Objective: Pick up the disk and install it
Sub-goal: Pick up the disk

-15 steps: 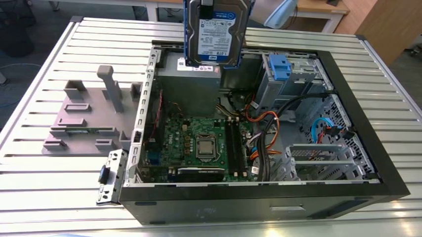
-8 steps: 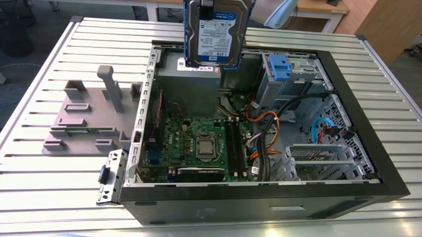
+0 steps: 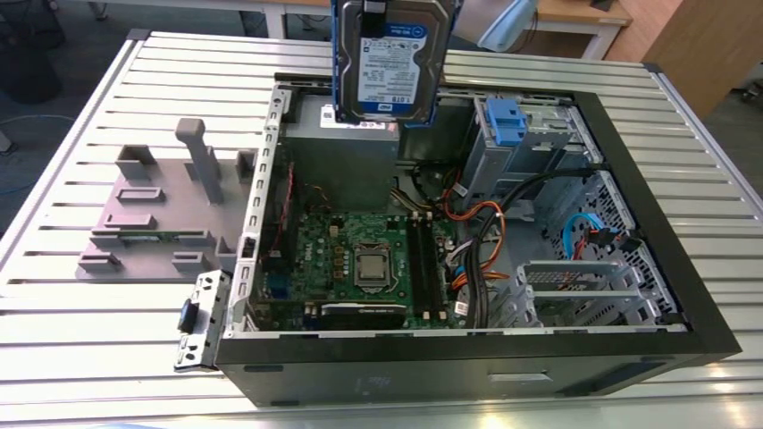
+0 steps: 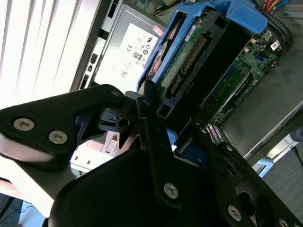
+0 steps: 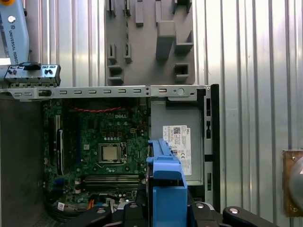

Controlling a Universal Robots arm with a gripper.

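Toward the exterior view's left edge of the slatted aluminium worktop (image 3: 71, 313), a grey plastic stand with upright posts (image 3: 167, 210) is holding a thin green memory module. Beside it, an open black computer case (image 3: 477, 366) is lying across the middle of the worktop.

Over the case's far side, a flat silver-grey hard disk with a white-and-blue label and a blue plastic carrier (image 3: 391, 63) is hanging upright in the air, above the grey power supply box (image 3: 346, 161). The black pincer (image 4: 174, 118) is clamping it across its thickness, one finger pressing on the labelled face.

The disk is probably going to feel dense and stiff, with slick metal faces. It will not take a knock well, and the plastic carrier may flex. Across the thickness looks like a workable hold, going easy on the label and the circuit board.

Further right, a silver drive cage with blue tabs (image 3: 507, 134) is standing partly behind cables. The picture's edge is cutting off the disk's top, and the pincer's contact faces are hiding against the disk.
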